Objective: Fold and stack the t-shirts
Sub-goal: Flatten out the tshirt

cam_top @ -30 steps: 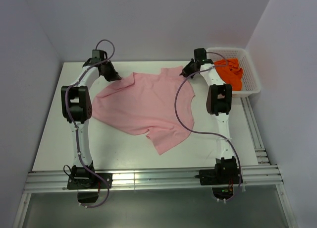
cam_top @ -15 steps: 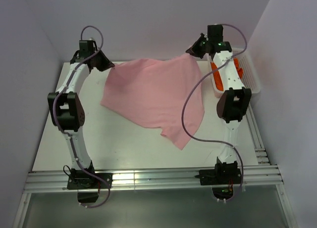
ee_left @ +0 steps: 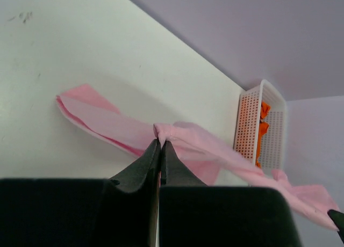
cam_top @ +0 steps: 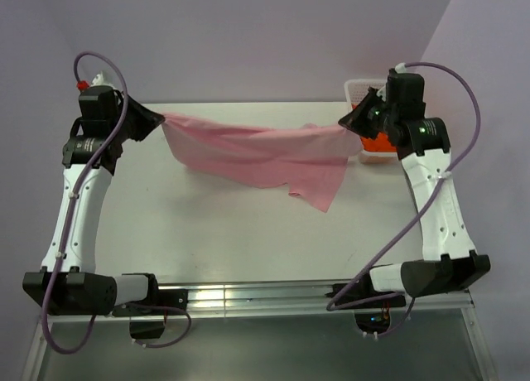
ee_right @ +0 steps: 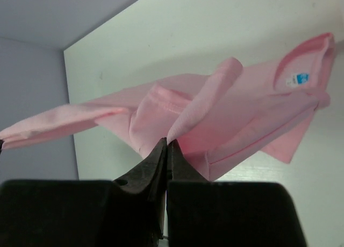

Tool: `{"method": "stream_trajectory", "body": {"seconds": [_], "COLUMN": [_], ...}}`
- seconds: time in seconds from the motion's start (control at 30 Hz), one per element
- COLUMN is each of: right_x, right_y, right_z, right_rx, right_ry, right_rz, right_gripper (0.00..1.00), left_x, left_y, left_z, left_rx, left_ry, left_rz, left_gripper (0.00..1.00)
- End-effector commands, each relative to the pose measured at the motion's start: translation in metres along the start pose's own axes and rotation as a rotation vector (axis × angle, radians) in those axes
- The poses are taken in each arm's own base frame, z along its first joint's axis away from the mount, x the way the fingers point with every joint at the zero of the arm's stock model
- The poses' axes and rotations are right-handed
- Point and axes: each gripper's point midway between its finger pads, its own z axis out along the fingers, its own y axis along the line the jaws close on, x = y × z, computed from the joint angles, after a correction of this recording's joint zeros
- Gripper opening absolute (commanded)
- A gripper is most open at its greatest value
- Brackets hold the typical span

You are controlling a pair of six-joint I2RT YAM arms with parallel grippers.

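Black-fingered, our left gripper [cam_top: 160, 122] at 10 o'clock and our right gripper [cam_top: 348, 122] at 2 o'clock are each clamped on an edge of the pink shirt [cam_top: 257, 149]. It hangs slung between them above the table [cam_top: 232, 232]. Beyond the right gripper, the orange shirt [cam_top: 377, 145] lies, seemingly bunched, in the basket [cam_top: 360, 85].

Rear overhead; wrist close-ups on pink t-shirt [cam_top: 248, 149]
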Motion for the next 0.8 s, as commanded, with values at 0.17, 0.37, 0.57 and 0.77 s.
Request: {"method": "stream_trajectory", "body": {"seconds": [0.17,0.37,0.57,0.77], "right_x": [-0.019,-0.081,-0.159,-0.197], "right_y": [-0.003,0.02,0.097,0.171], "right_z": [0.029,0.116,0.083,-0.057], "right_rx": [0.05,0.041,-0.282,-0.531], "right_ry": [-0.013,-0.032,-0.253,-0.555], "right_rz": [-0.002,-0.077,-0.093,-0.249], "right_gripper": [0.0,0.0,0.0,0.0], "left_x": [-0.025,-0.073,-0.149,-0.188], "left_y": [0.004,-0.009,-0.087,-0.168], "left_z": [0.041,0.128,0.141,-0.022], "left_rx": [-0.085,-0.051,0.32,0.554], "left_ry": [0.007,0.018,-0.084,-0.35], "left_rz": [-0.044,-0.023,-0.028,0.169], "left_gripper": [0.0,0.0,0.0,0.0]}}
